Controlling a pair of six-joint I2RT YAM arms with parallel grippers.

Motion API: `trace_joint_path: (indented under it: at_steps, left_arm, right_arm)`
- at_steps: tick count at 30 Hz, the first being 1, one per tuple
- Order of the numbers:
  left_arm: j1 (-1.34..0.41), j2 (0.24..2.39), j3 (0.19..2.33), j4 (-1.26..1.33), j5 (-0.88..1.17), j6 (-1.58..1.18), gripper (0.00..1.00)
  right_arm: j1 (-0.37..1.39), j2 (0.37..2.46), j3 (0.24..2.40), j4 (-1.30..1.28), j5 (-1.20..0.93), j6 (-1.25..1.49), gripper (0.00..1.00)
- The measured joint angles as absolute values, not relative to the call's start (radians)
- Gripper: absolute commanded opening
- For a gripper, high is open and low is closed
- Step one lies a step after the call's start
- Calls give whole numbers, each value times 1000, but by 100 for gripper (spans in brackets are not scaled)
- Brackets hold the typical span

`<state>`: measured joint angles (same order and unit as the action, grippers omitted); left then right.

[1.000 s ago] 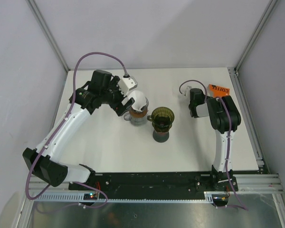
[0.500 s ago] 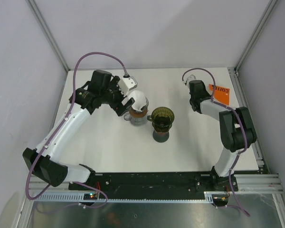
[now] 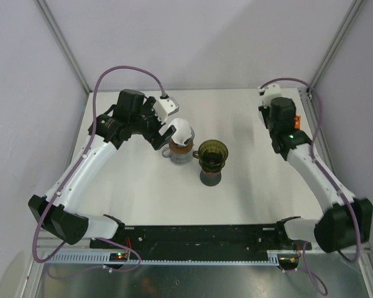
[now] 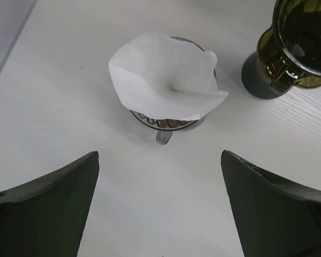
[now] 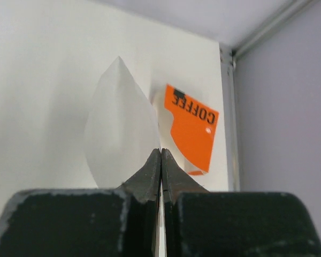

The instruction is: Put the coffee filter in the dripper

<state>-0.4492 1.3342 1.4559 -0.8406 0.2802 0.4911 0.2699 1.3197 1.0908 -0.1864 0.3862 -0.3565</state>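
A white coffee filter point(image 4: 166, 80) sits open in a clear glass dripper point(image 3: 179, 148) with a small handle point(image 4: 164, 136). A green glass dripper point(image 3: 212, 154) on a dark base stands just right of it and shows in the left wrist view point(image 4: 299, 43); nothing shows inside it. My left gripper point(image 3: 161, 131) is open and empty, just left of the filtered dripper, its fingers point(image 4: 48, 203) spread wide. My right gripper point(image 5: 161, 152) is shut on a second white filter point(image 5: 120, 126), held up at the back right point(image 3: 281, 118).
An orange packet marked COFFEE point(image 5: 192, 126) lies on the white table point(image 3: 248, 186) by the right rail point(image 3: 323, 143), and is partly hidden under my right arm in the top view point(image 3: 297, 122).
My right arm has risen well up off the table at the back right and turned. The left arm has barely moved.
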Motion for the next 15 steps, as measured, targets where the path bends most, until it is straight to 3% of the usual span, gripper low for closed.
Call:
trace_joint_path:
  at_steps: [7, 15]
  left_arm:
    - [-449, 1335, 1544, -841, 271, 427, 100]
    - [-449, 1340, 1629, -838, 277, 360, 100]
  right_arm:
    - [267, 1095, 1187, -300, 157, -205, 0]
    - [345, 1177, 1542, -680, -103, -69, 0]
